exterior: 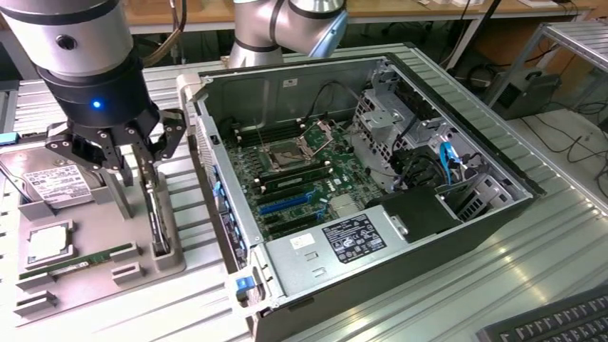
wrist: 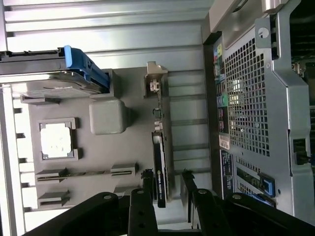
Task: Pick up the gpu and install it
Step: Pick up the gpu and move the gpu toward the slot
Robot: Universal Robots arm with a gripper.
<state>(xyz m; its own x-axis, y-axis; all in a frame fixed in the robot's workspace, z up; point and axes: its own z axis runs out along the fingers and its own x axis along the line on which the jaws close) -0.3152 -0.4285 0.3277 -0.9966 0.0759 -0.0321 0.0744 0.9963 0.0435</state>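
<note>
The pincer (wrist: 167, 179) straddles the upright gpu (wrist: 159, 157), fingers apart.

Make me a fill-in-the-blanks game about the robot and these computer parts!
1. The gripper hangs over the gpu with its fingers ___, one on each side.
2. The gpu stands on its ___ in the gray tray, outside the computer case.
3. The RAM stick on the tray is coloured ___.
Missing words: open; edge; green.
</note>
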